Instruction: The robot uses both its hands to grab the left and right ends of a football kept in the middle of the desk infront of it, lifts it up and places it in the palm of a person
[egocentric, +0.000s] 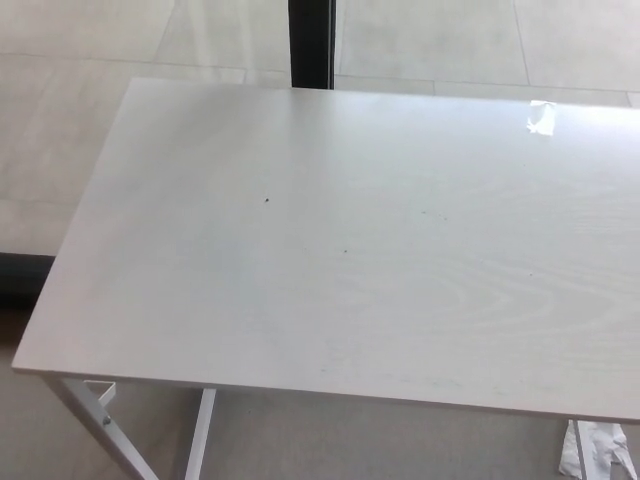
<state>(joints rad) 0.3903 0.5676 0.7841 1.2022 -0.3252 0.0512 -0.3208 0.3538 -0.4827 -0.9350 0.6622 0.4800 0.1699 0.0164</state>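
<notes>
- Head view, setting: pale tiled floor (80, 150) around a white wood-grain desk (340, 240); a dark upright post (311, 42) stands beyond the desk's far edge.
- Head view, desk fittings: white metal leg frame (110, 425) under the near-left corner; a scrap of tape (542, 116) near the far-right corner; crumpled white paper (598, 450) on the floor below the near-right edge.
- Head view, football: none visible on the desk or elsewhere.
- Head view, hands: neither left nor right hand shows, so their state cannot be told; no person's palm visible.
- Progress, as judged: either the handover is finished or no grasp has begun; the frame does not settle which.
</notes>
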